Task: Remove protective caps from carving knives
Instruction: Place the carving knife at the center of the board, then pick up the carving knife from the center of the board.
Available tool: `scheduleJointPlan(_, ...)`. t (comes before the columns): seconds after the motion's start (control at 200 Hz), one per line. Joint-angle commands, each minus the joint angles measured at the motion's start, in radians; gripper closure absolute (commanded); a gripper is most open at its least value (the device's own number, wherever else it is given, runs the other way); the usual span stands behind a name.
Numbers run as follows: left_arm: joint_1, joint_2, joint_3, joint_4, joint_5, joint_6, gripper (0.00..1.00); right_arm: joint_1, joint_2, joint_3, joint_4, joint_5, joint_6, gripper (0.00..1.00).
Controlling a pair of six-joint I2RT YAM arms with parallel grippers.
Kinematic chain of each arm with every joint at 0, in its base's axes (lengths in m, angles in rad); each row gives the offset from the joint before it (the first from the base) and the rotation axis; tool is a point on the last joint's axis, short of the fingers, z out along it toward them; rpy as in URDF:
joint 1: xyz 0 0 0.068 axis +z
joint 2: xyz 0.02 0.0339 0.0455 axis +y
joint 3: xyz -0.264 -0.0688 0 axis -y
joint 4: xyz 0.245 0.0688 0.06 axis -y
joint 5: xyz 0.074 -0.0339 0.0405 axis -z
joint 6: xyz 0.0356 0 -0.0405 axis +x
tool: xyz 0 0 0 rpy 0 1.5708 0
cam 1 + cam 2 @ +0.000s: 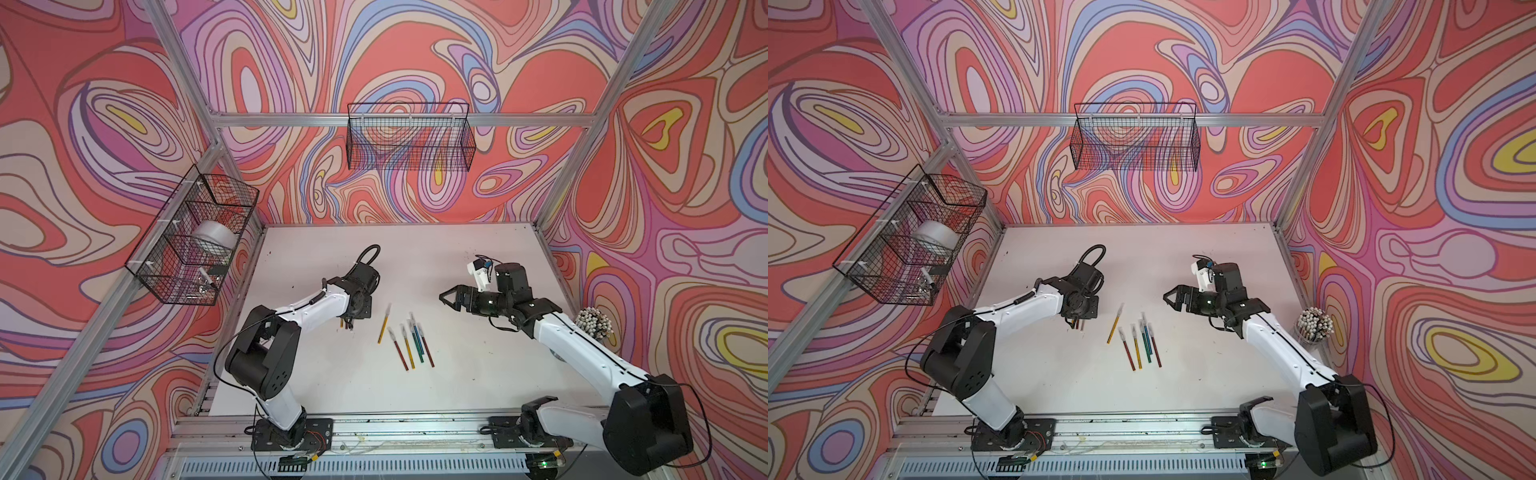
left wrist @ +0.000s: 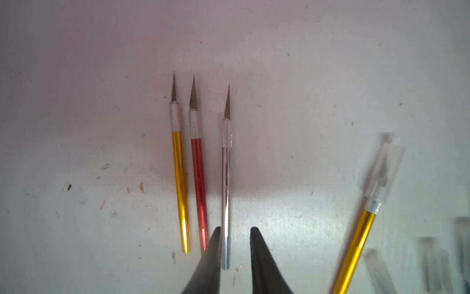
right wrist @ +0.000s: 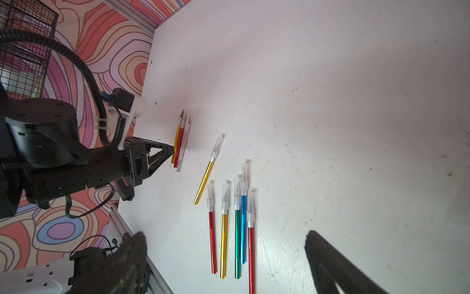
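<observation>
Straddling the silver knife [image 2: 225, 193], left claw [image 2: 235, 228] gapes narrowly; right claw [image 1: 447, 302] gapes wide.

The walls [image 1: 415, 50] are wild: coral-red swirls with lilac, blue, tan and yellow blobs, all outlined dark. The table [image 1: 478, 374] is off-white with dark specks. Both wire baskets [image 1: 409, 137] are black mesh. The arms [image 1: 307, 309] are white with black joints. On the left are the bare knives [image 2: 199, 183]: gold, red and silver, with grey blades. Right of them are the capped knives [image 3: 237, 241]: gold, red, gold, green, blue, red, all shiny metallic. The caps [image 3: 217, 147] are a frosty see-through white.
</observation>
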Motion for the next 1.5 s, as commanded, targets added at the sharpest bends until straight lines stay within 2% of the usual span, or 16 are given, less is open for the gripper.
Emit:
scheduleJointPlan(0.0,-0.027,-0.043,-0.036,-0.042,0.061,-0.027,0.77,-0.004,-0.012,0.031,-0.017,0.001,-0.01,0.02)
scheduleJointPlan(0.22,-0.097,-0.091,-0.083,-0.005,0.163,-0.041,0.76,-0.004,-0.009,0.033,-0.029,-0.017,-0.026,0.02)
scheduleJointPlan(0.461,-0.141,-0.045,-0.075,0.032,0.216,-0.042,0.75,0.001,-0.003,0.029,-0.021,-0.029,-0.025,0.02)
scheduleJointPlan(1.052,-0.155,0.05,-0.043,0.084,0.242,-0.049,0.71,0.004,0.0,0.011,-0.021,-0.015,-0.025,0.02)
scheduleJointPlan(1.497,-0.157,0.11,0.001,0.065,0.189,-0.031,0.78,0.007,0.01,0.003,-0.015,-0.003,-0.017,0.02)
